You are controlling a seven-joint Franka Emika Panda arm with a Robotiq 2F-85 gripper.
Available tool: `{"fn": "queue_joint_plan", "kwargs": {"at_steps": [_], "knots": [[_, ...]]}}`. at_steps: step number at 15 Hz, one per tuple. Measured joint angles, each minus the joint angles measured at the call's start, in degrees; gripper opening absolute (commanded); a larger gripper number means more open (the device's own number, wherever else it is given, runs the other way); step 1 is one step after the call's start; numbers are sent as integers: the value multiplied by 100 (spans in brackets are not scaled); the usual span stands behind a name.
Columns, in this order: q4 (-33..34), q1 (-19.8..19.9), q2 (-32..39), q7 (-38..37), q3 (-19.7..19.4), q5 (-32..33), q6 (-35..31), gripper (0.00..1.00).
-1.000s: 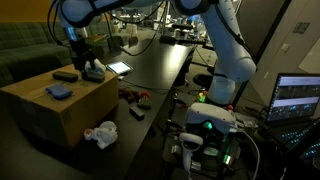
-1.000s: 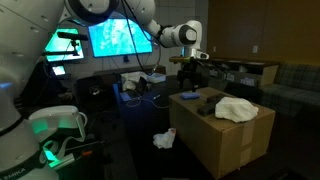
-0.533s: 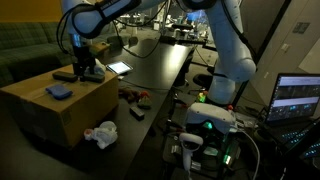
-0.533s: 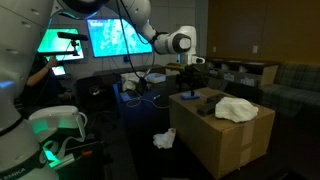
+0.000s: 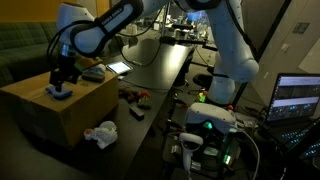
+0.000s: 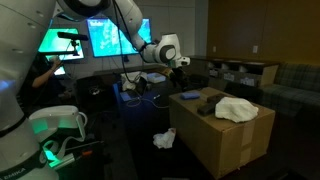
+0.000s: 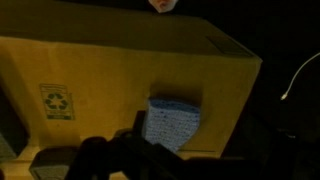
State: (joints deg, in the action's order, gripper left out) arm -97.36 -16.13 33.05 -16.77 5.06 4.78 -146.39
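Fingers of the black two-finger gripper are being held spread wide, with nothing being pinched between them. In the wrist view they are being shown only as dark shapes at the bottom edge. The gripper is being held just above the blue sponge, apart from it. That sponge is lying flat on top of the brown cardboard box, close to one edge of the top, as is being shown in the wrist view.

Several risks are being judged from this pose. The sponge is thick and the box top is soft. If the gripper is lowered too far, the fingertips could be driven into the cardboard and the flap dented or pushed in. If it is lowered too little, only the upper part may be caught, so the sponge could be left dangling or dropped. Because the sponge is lying near the edge, a sideways nudge from one finger could be enough for it to be slid off the box towards the floor, where a white crumpled wad is already lying.

In an exterior view the gripper is being seen near the far side of the box, not far from a small dark block. This block could be knocked by the wrist if the arm is swung low. The scene is also being lit dimly, so the gap above the sponge is hard to judge.
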Motion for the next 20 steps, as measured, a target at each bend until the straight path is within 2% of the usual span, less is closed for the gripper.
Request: {"fn": "queue_joint_plan", "kwargs": {"at_steps": [4,9,14,20], "knots": [[-136,-631,56,-848,-528,447,-718,100],[-148,-1216,222,-1582,-1309,999,-1067,100],[-127,-1360,469,-1851,-1563,1069,-1167,100],[-51,-1292,654,-1924,-1620,1066,-1334,100]]}}
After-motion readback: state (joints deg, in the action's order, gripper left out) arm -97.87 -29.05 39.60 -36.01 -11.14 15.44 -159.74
